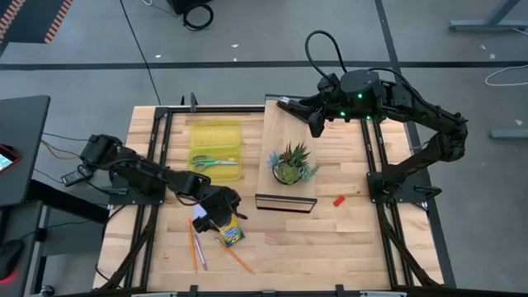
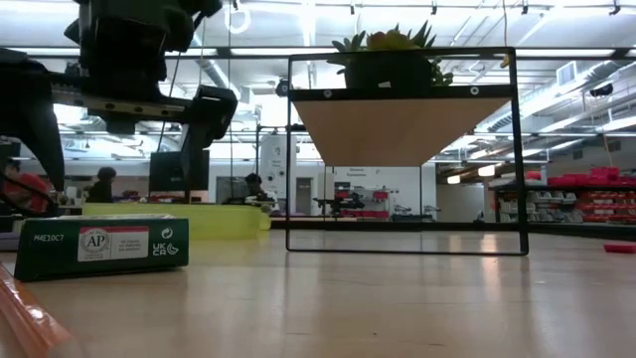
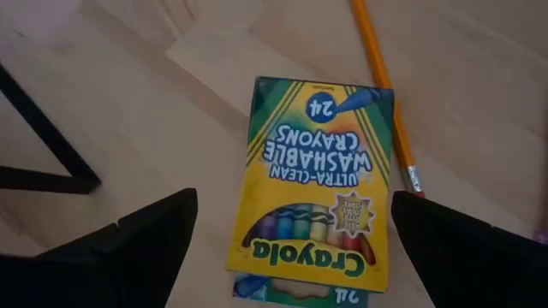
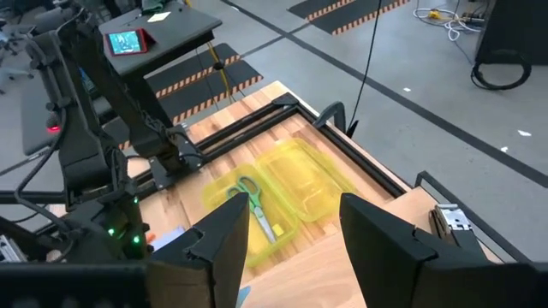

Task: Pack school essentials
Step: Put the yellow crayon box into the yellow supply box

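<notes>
Left gripper (image 1: 221, 208) hangs spread apart over the crayon box (image 3: 315, 184); right gripper (image 1: 307, 118) spread, raised.

Both arms (image 1: 140, 175) were dark, jointed and matte. The right arm (image 1: 429, 115) carried a looping black cable (image 1: 323, 45), green lights, and blunt black pincer fingers (image 4: 218, 244).

- Pale blue pad (image 1: 199, 213): mostly covered by the left gripper (image 1: 221, 208) in the high view.
- Crayon box (image 3: 315, 180): its near end is cut off by the left wrist view's edge.
- Orange pencil (image 3: 382, 85): tip runs out of frame.
- Red block (image 1: 338, 200): too small to tell its shape.
- Potted plant (image 2: 390, 55): pot in silhouette in the low view.
</notes>
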